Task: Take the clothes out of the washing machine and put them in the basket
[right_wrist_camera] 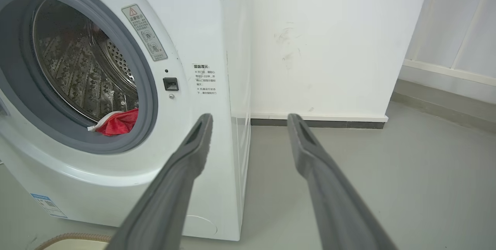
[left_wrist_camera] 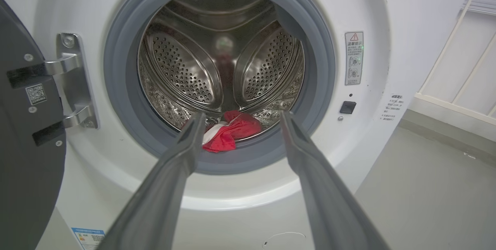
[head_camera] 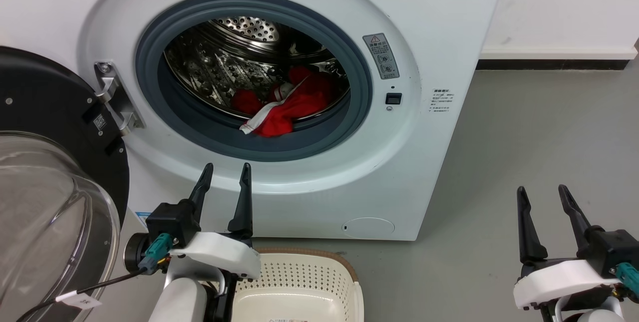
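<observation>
Inside, clothes (head_camera: 292, 107) across the seal (head_camera: 304, 146)

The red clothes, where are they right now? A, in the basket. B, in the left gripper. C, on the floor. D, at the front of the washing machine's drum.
D: the clothes lie at the front edge of the drum inside the washing machine, apart from the open left gripper and the basket.

Shiny perforated steel drum (head_camera: 224, 62), matt rubber seal (head_camera: 259, 147), red cloth clothes (head_camera: 294, 105)
</observation>
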Tool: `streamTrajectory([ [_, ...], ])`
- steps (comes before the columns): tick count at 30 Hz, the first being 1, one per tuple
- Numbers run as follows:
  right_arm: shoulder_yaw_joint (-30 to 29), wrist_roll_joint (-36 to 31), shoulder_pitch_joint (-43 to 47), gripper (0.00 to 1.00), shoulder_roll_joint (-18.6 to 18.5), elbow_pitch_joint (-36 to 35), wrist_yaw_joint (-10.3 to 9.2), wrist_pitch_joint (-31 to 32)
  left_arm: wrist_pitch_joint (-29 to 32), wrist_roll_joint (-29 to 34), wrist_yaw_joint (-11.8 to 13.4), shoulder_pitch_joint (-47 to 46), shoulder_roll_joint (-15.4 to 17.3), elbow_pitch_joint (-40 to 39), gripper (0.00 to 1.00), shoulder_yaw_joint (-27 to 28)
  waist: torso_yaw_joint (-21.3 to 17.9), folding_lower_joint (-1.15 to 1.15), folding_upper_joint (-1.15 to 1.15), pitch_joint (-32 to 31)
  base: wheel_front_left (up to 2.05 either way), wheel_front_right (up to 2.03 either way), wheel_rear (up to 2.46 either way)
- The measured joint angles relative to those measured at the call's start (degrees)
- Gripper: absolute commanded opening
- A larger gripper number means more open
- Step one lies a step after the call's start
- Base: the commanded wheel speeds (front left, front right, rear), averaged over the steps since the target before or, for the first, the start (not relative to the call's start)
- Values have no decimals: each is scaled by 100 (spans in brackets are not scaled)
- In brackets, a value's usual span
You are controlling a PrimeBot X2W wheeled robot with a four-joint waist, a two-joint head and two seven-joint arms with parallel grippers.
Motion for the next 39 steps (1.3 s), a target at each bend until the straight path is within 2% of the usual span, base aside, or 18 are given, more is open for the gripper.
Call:
streamTrajectory([
  [11, -19, -571, 0, 100, -1, 2, 0, -68, -135, 410, 100, -20, 1, 96, 100, -116, 21, 0, 0, 7, 0, 0, 0],
  [39, -11, -537, -2, 100, -1, 2, 0, -65, -144, 446, 196, -40, 2, 201, 100, -112, 69, 0, 0, 65, 0, 0, 0],
])
